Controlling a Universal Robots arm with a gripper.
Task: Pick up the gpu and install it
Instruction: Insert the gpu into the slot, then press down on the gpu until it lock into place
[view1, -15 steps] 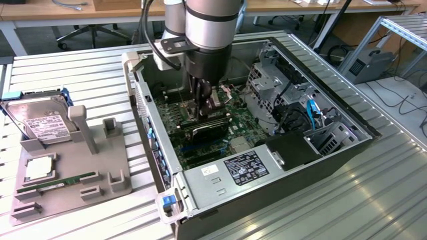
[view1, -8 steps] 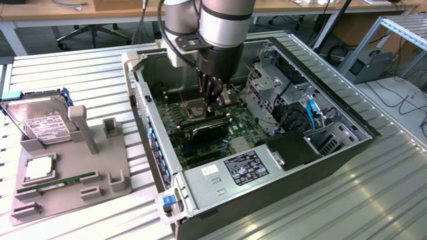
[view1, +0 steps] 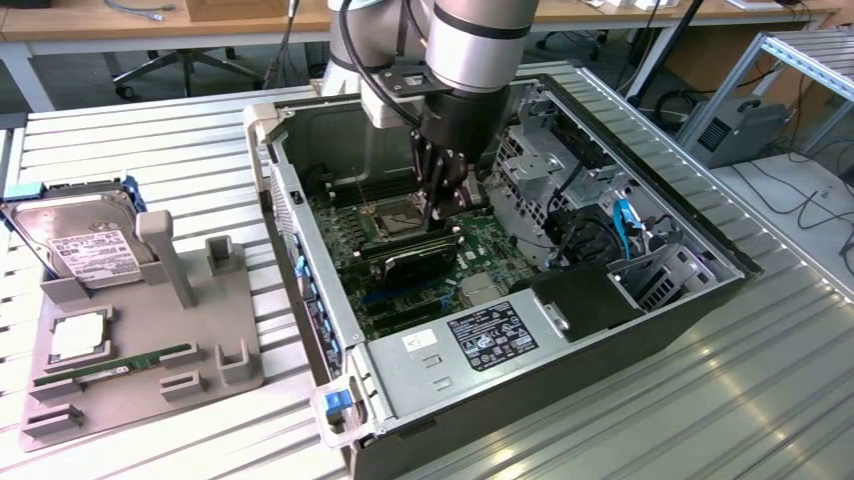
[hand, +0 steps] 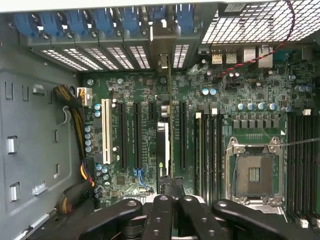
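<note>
Slatted metal bench (view1: 747, 400) with open computer case (view1: 400, 375), gripper (hand: 169, 186) down inside and clenched on the gpu (hand: 163, 150), held edge-on over the motherboard (hand: 240, 95) slots, bracket toward the rear openings, apparently not yet fully seated

We see the arm (view1: 474, 40) as a thick cylinder of brushed silver-grey metal, with a darker band running round it just above its lower edge. Beneath this silver section sits a black wrist housing, wide at the silver end and tapering away from it. A flat black bracket juts sideways from the housing, and a black cable loops up beside the silver section. Below the housing hangs the end effector (view1: 442, 192), slim and dark. In the wrist view its fingers (hand: 160, 217) are glossy black linked bars with round pivot pins at the joints.
</note>
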